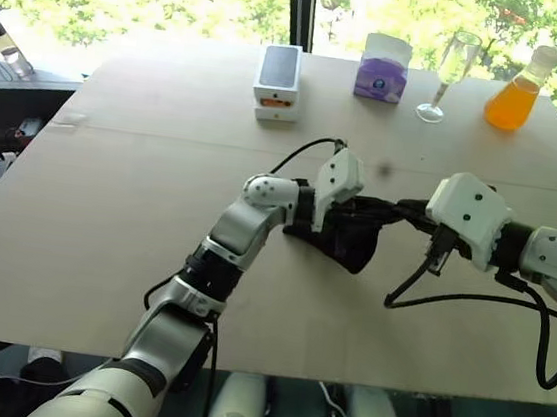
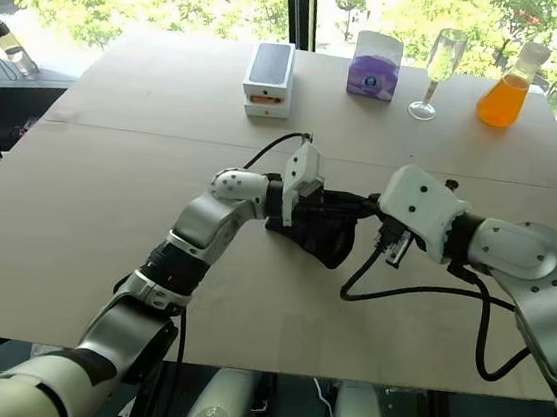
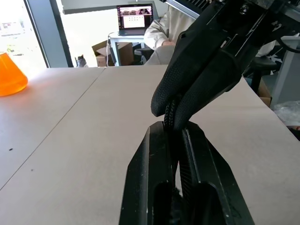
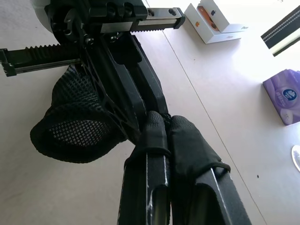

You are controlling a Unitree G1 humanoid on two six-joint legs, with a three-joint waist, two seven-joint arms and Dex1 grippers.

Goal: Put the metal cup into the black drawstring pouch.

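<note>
- Left eye view, nearest stuff first: the black drawstring pouch (image 1: 347,239) hangs bunched between both arms, over the middle of the surface (image 1: 107,209).
- left claw (image 1: 330,212) is squeezed together on the pouch's edge, pinching fabric or cord between its fingers (image 3: 154,173).
- right claw (image 4: 161,129) meets it tip to tip, clamped tight on that same bit of pouch.
- can't spot the metal cup from these angles, so no idea where it is.
- Far edge: phone box (image 1: 278,81), purple tissue pack (image 1: 383,68), stemmed glass (image 1: 450,75), orange flask (image 1: 519,92).
</note>
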